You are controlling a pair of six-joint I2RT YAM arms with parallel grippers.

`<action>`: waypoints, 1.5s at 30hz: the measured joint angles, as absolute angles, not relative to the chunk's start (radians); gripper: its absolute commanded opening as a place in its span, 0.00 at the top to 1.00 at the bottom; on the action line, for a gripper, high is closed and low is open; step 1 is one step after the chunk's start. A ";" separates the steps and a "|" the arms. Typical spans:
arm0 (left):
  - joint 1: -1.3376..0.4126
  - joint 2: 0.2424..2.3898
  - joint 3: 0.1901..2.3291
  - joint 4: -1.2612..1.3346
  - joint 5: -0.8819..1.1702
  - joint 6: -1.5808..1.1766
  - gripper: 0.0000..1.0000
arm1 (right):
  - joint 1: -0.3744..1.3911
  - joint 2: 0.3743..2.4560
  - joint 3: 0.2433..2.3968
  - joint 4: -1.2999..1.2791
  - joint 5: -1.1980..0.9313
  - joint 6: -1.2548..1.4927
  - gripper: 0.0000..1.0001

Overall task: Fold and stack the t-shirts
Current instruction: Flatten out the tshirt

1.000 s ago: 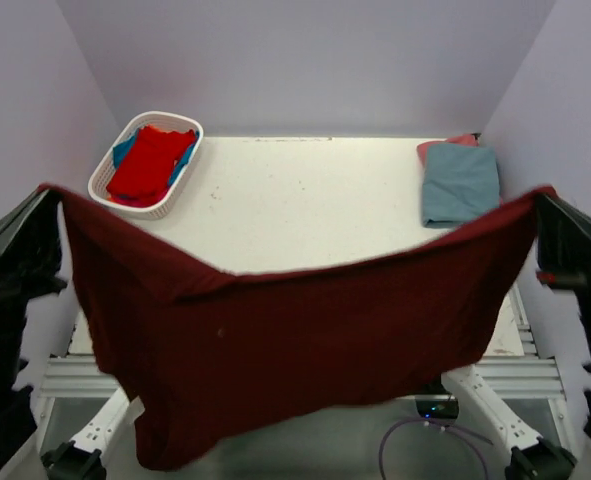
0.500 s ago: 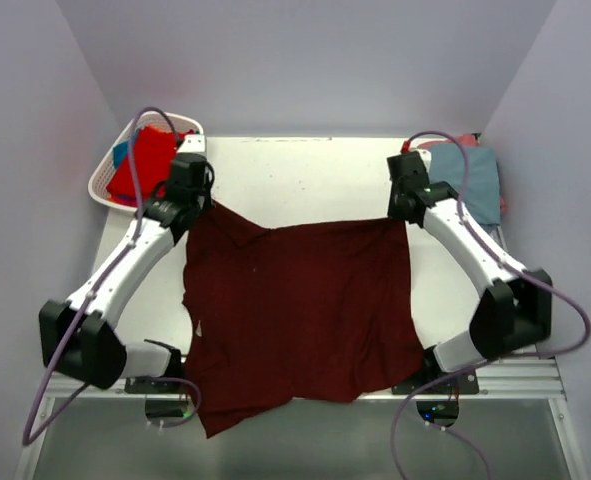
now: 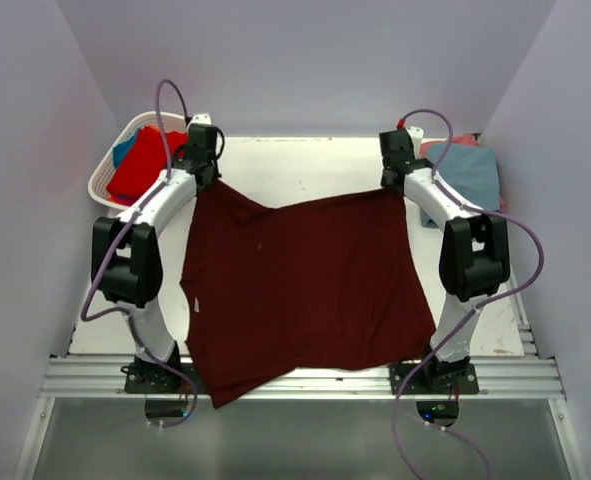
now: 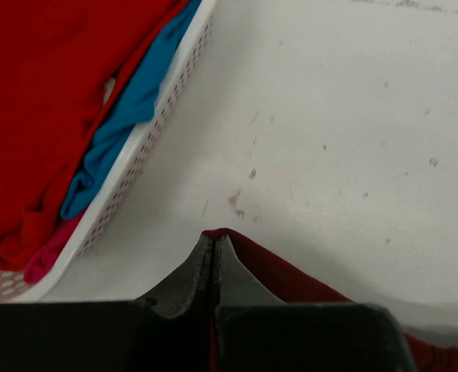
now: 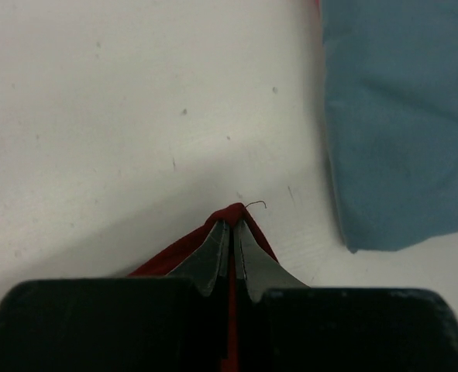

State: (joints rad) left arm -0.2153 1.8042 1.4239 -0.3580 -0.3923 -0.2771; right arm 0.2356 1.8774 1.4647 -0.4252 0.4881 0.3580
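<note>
Lab test cell: bare lilac walls [image 3: 305, 60], white table [image 3: 305, 170], aluminium rail [image 3: 515, 378].

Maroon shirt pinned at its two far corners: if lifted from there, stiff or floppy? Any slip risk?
Likely floppy: the maroon shirt lies rumpled, its near corner hanging over the table edge. It would probably sag between the left tool and right tool, which pinch only its corner tips. With so little cloth held, it might slip out.

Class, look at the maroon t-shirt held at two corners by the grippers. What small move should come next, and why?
Probably open both grippers and lift clear. The left gripper and right gripper are each shut on a far corner of the maroon t-shirt, which lies spread fairly flat on the table, so the corners can be let go before folding begins.
</note>
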 measured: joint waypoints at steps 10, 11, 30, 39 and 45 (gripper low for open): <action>-0.183 2.216 1.853 -0.308 -0.310 -0.261 1.00 | 0.171 2.164 1.807 -0.396 0.490 0.340 1.00; -0.181 2.271 1.915 -0.309 -0.297 -0.253 1.00 | 0.168 2.207 1.863 -0.401 0.495 0.339 1.00; -0.159 2.357 2.045 -0.126 -0.213 -0.192 0.00 | 0.163 2.371 2.014 -0.286 0.537 0.341 0.01; -0.179 2.035 1.688 -0.083 -0.174 -0.292 0.82 | 0.170 1.974 1.544 -0.171 0.406 0.316 1.00; -0.189 1.942 1.396 -0.064 -0.144 -0.411 1.00 | 0.173 1.864 1.437 -0.168 0.317 0.347 1.00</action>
